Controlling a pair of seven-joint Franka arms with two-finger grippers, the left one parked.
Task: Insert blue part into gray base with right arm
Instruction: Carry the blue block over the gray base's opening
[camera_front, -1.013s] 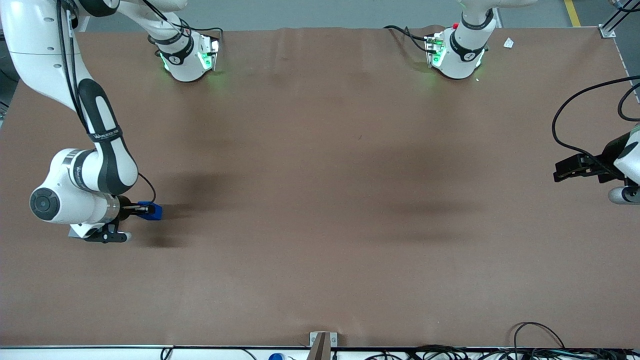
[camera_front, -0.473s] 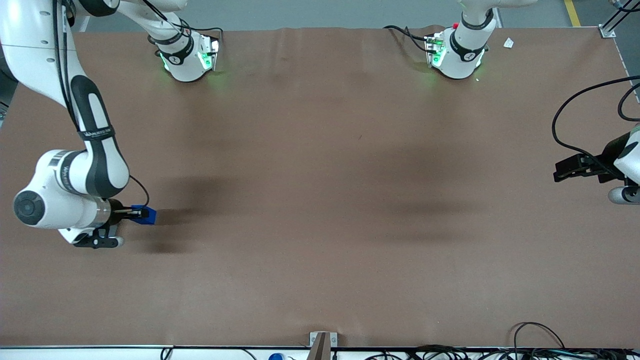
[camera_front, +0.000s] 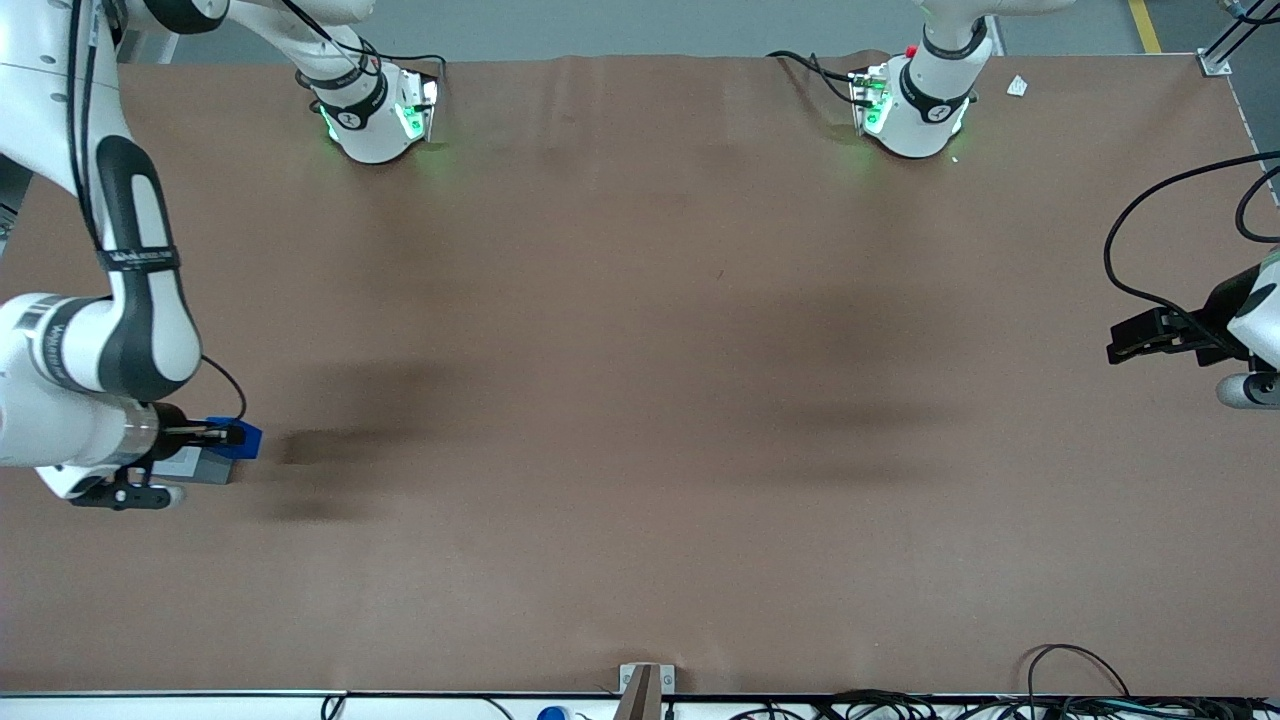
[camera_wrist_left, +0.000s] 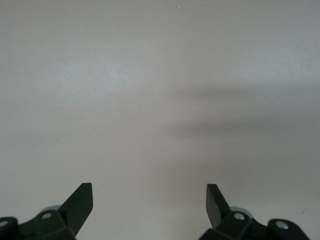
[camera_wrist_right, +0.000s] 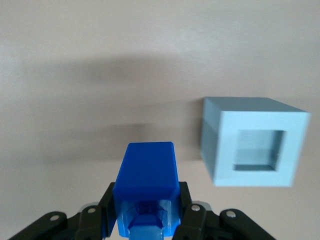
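Since a second ago we see the blue part (camera_front: 240, 438), clamped in the gripper (camera_front: 225, 436), carried toward the working arm's end of the table (camera_front: 640, 400), now just above the gray base (camera_front: 200, 466), which the right arm (camera_front: 90, 350) partly hides.

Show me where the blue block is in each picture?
Front view: the blue block sits in the right arm's end effector, at the working arm's end of the table, just above the gray box.
Right wrist view: the block is held between the fingers.
Left wrist view: not in it.
Shared landmark: the gray box, beside the block.
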